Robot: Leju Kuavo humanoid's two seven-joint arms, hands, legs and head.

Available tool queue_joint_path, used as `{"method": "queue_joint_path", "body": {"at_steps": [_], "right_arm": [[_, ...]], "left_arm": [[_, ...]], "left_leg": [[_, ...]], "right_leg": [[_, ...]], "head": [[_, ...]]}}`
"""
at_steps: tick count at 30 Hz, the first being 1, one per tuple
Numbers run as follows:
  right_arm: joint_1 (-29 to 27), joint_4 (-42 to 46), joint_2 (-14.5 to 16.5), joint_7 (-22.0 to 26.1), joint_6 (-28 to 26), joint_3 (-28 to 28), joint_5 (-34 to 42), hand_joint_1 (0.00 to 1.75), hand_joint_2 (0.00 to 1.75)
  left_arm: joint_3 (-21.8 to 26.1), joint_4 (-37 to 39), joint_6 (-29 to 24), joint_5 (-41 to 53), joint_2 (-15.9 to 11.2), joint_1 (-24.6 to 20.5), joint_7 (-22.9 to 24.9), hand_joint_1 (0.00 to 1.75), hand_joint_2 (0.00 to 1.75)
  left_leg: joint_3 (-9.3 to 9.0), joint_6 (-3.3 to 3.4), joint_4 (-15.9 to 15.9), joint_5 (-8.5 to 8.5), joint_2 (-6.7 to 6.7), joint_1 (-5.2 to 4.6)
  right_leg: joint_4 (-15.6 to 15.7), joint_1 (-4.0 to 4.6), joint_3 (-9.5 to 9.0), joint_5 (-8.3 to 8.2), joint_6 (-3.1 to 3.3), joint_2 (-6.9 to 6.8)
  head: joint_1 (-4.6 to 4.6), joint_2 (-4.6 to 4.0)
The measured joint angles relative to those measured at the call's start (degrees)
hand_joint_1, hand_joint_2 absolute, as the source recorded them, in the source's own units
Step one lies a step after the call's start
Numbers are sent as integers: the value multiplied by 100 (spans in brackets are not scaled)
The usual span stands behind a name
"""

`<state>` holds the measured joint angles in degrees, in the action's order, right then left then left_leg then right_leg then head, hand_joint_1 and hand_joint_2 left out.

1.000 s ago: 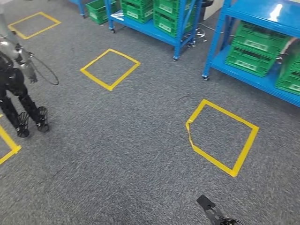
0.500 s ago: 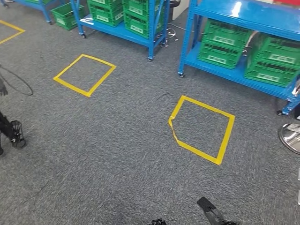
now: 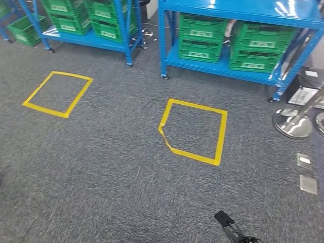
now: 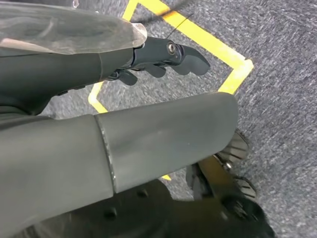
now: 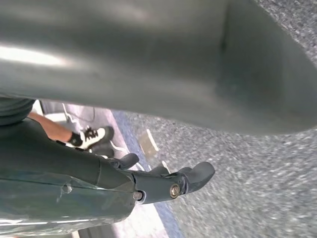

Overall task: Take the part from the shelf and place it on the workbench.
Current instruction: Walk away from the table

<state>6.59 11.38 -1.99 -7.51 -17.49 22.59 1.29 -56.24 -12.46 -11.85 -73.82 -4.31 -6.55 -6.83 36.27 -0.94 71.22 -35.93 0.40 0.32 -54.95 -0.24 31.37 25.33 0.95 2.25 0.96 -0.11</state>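
Hanging over grey carpet [image 3: 114, 172], left hand [image 4: 164, 57] and right hand [image 5: 168, 183], fingers loosely extended, nothing held. Ahead, blue shelf [image 3: 237, 10] with green crates [image 3: 200, 38]; part perhaps inside a crate, not discernible. Yellow tape square [image 3: 193, 130] before it.

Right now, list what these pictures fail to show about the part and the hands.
- The part: the green crates on the blue shelf hide their contents in the head view; too far to tell.
- Workbench: outside every view.
- Left hand: the thick thumb covers much of the floor in the left wrist view.
- Right hand: the thumb blocks much of the right wrist view, which is blurred.
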Motion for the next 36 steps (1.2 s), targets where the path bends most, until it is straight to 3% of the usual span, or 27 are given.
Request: {"method": "queue_joint_path", "body": {"at_steps": [1, 2, 4, 6, 8, 9, 11, 12, 14, 15, 16, 19, 21, 23, 24, 25, 26, 28, 30, 34, 36], "right_arm": [[-5, -1, 0, -1, 0, -4, 0, 0, 0], [-9, -1, 0, -1, -1, -7, 0, 0, 0], [-8, -2, 1, 4, -2, -10, 0, 0, 0], [-4, -2, 2, 18, -4, -11, 0, 0, 0], [-15, -2, 2, 30, -7, -13, 0, 0, 0], [-26, -2, 2, 33, -7, -13, 2, 0, 0], [-30, -2, 2, 33, -8, -14, 7, 0, 0], [-27, -2, 2, 33, -8, -16, 11, 0, 0], [-24, -2, 2, 36, -7, -23, 24, 0, 0], [-35, -2, 2, 36, -7, -28, 40, 0, 0], [-45, -3, 2, 36, -7, -35, 56, 0, 0], [-46, -3, 3, 39, -7, -47, 79, 0, 0], [-27, -2, 4, 39, -4, -49, 78, 0, 0], [-28, -2, 4, 34, 2, -49, 76, 0, 0], [-34, -2, 4, 33, 5, -48, 76, 0, 0], [-34, -2, 4, 34, 8, -48, 76, 0, 0], [-27, -2, 4, 39, 11, -48, 76, 0, 0], [-3, -2, 4, 46, 16, -48, 76, 0, 0], [12, -2, 4, 49, 18, -48, 76, 0, 0], [13, -2, 4, 49, 17, -48, 77, 0, 0], [9, -2, 4, 49, 17, -48, 76, 0, 0]], "left_arm": [[0, 0, 0, -1, 1, 4, 1, 0, 0], [0, 0, 0, -1, -1, 6, 1, 0, 0], [0, 1, 0, -1, -13, 1, 1, 0, 0], [0, 2, 13, -2, -25, -14, 1, 0, 0], [0, 2, 34, -4, -23, -32, 1, 0, 0], [0, 2, 39, -5, -18, -36, 1, 0, 0], [0, 2, 41, -5, -11, -27, 1, 0, 0], [0, 2, 40, -5, -14, -16, 1, 0, 0], [0, 3, 37, -5, -30, 2, -1, 0, 0], [0, 4, 38, -5, -36, 4, -5, 0, 0], [0, 4, 42, -5, -38, 2, -13, 0, 0], [0, 2, 56, -10, -36, -16, -42, 0, 0], [0, 3, 59, -25, -42, -32, -54, 0, 0], [1, 3, 59, -45, -47, -50, -60, 0, 0], [2, 2, 59, -54, -48, -55, -61, 0, 0], [2, 2, 59, -61, -48, -55, -62, 0, 0], [2, 2, 59, -66, -48, -51, -63, 0, 0], [2, 2, 58, -77, -48, -34, -65, 0, 0], [2, 2, 57, -85, -49, -18, -65, 0, 0], [2, 2, 57, -86, -50, -14, -65, 0, 0], [2, 2, 55, -88, -51, -3, -65, 0, 0]], "left_leg": [[-16, 24, -99, 133, -14, -2], [-137, 54, -410, 348, -50, -5], [-489, 128, -1249, 759, -301, -6], [-669, 166, -1689, 902, -489, -14], [-691, 190, -1749, 907, -409, -23], [-712, 211, -1783, 922, -340, -19], [-751, 259, -1854, 951, -185, -3], [-763, 272, -1868, 953, -106, -8], [-769, 285, -1869, 942, 47, -13], [-774, 281, -1868, 933, 120, -13], [-783, 271, -1865, 921, 189, -9], [-833, 189, -1830, 857, 371, -2], [-853, 126, -1797, 811, 477, -29], [-875, 78, -1795, 791, 581, -37], [-887, 49, -1779, 762, 583, -23], [-862, 20, -1690, 686, 502, -6], [-769, -3, -1466, 542, 373, 7], [-389, -16, -671, 144, 92, 16], [-72, -12, -40, -105, 15, 15], [4, -8, 103, -147, 7, 15], [60, 11, 155, -88, 0, 9]], "right_leg": [[0, 6, -4, -2, 1, 84], [-1, 8, -12, -4, 2, 165], [-11, 15, -13, -5, -9, 315], [-22, 7, 16, -14, -46, 437], [-15, -13, 43, -29, -109, 545], [-48, -16, 62, -4, -133, 487], [-408, -4, 225, 227, -178, 187], [-759, -8, 383, 422, -197, 3], [-1513, -39, 734, 752, -246, -140], [-1692, -62, 813, 781, -268, -167], [-1646, -82, 780, 700, -286, -193], [-558, -95, 207, 182, -317, -440], [-107, -70, -6, 74, -265, -567], [-63, -45, 0, 85, -174, -470], [-56, -41, 1, 79, -141, -407], [-48, -43, 0, 69, -109, -347], [-41, -50, -1, 57, -78, -291], [-38, -45, 11, 44, -33, -181], [-38, -29, 20, 39, -10, -99], [-38, -24, 20, 38, -6, -73], [-39, -15, 17, 37, -4, -6]], "head": [[-4, 0], [-8, 0], [-23, 0], [-31, 0], [-25, 0], [-18, 0], [32, 0], [60, 0], [102, 0], [114, 0], [128, 0], [196, 0], [203, 0], [147, 0], [119, 0], [97, 0], [74, 0], [12, 0], [-14, 0], [-16, 0], [-17, 0]]}}
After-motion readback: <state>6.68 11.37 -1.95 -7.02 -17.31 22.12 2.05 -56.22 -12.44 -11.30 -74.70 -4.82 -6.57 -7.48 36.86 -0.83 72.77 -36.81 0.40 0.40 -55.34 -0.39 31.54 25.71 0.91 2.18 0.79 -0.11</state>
